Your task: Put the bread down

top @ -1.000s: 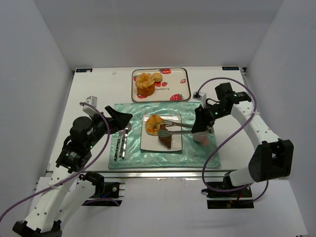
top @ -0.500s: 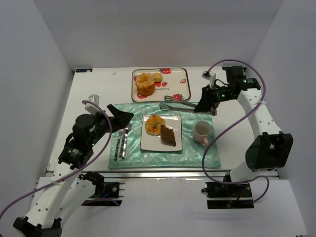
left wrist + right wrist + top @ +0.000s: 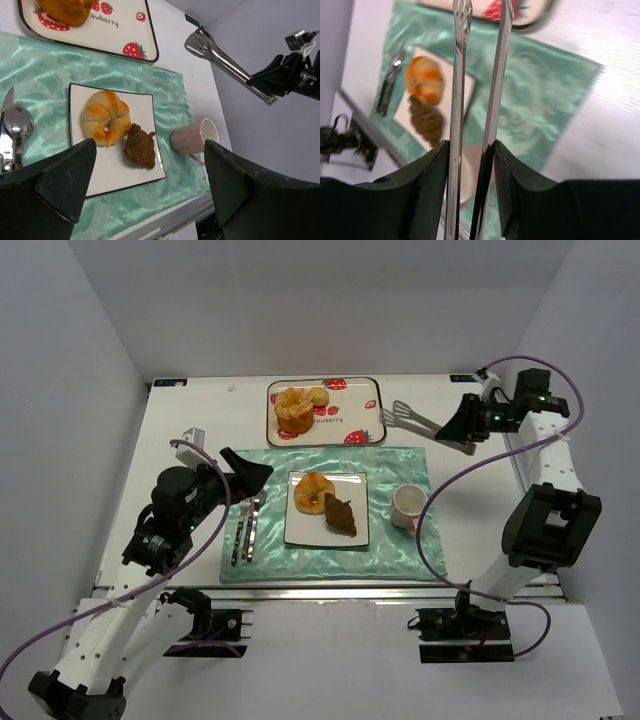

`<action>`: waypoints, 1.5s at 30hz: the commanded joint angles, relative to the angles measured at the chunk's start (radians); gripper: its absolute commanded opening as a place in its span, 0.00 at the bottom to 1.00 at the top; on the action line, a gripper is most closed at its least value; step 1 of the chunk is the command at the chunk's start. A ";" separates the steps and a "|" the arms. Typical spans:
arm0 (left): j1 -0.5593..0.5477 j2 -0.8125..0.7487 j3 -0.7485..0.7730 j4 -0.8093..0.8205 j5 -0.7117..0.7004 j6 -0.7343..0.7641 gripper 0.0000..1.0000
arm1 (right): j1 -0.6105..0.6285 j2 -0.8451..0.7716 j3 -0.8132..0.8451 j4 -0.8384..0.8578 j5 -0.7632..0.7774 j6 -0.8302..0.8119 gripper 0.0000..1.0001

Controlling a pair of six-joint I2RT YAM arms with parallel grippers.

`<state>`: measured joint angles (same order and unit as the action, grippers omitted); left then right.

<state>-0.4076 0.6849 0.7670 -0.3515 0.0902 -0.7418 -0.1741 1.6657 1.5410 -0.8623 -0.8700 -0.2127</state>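
A golden ring-shaped bread (image 3: 313, 492) and a dark brown bread (image 3: 341, 515) lie side by side on the white square plate (image 3: 303, 531) in the middle of the mat. The left wrist view shows the same pair, golden (image 3: 105, 117) and brown (image 3: 140, 147). My right gripper (image 3: 458, 429) is shut on metal tongs (image 3: 415, 420) and holds them in the air at the far right, beside the strawberry tray (image 3: 357, 408). The tongs (image 3: 456, 100) carry nothing between their tips. My left gripper (image 3: 245, 473) hangs open over the mat's left part, holding nothing.
The strawberry tray at the back holds more bread (image 3: 293, 410). A pink mug (image 3: 409, 506) stands on the teal placemat (image 3: 400, 465) right of the plate. A knife and spoon (image 3: 245, 530) lie on the mat's left side. The table's front edge runs just below the mat.
The tongs let go of the brown bread on the plate. The right arm then lifted them back and to the far right. The left arm barely moved.
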 commanded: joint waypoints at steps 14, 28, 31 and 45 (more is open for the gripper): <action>0.003 0.076 0.015 0.062 0.031 0.036 0.98 | -0.159 0.017 -0.376 0.551 0.519 0.030 0.45; 0.004 0.090 0.009 0.072 0.022 0.033 0.98 | -0.159 0.094 -0.522 0.657 0.655 -0.074 0.77; 0.003 0.097 0.011 0.082 0.025 0.033 0.98 | -0.159 0.097 -0.510 0.637 0.651 -0.093 0.80; 0.004 0.093 0.015 0.088 0.011 0.042 0.98 | -0.192 -0.156 -0.248 0.274 0.514 -0.157 0.89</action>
<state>-0.4076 0.7898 0.7666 -0.2901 0.1085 -0.7143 -0.3611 1.5997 1.2259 -0.4706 -0.2932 -0.3241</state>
